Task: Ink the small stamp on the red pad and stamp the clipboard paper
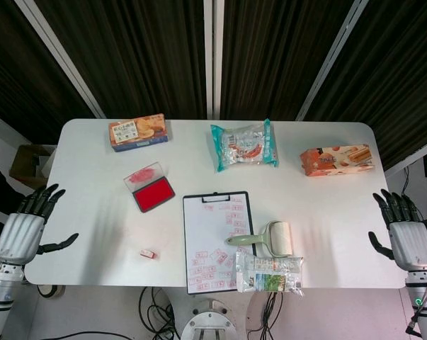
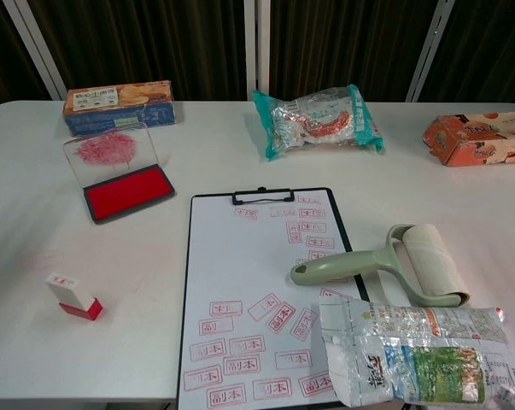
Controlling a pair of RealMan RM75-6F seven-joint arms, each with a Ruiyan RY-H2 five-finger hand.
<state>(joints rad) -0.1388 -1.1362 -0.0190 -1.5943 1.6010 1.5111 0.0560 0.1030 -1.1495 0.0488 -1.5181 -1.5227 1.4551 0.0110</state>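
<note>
We see the stamp standing upright on its red end on the table, left of the clipboard and in front of the red pad, apart from both. Its long side runs upper-left to lower-right in the chest view, white end with faint red print on top, red end at the bottom. The pad is open, lid raised and smeared red. The paper carries many red boxed imprints reading 副本, scattered at varied angles, mostly on the near half. A lint roller lies across the clipboard's right edge, handle pointing left, and a printed snack bag overlaps the near right corner; its text is too small to read. At the far edge sit a biscuit box, a teal packet and an orange box, labels unreadable. The left robot hand and right robot hand hover off the table sides, fingers spread, holding nothing.
</note>
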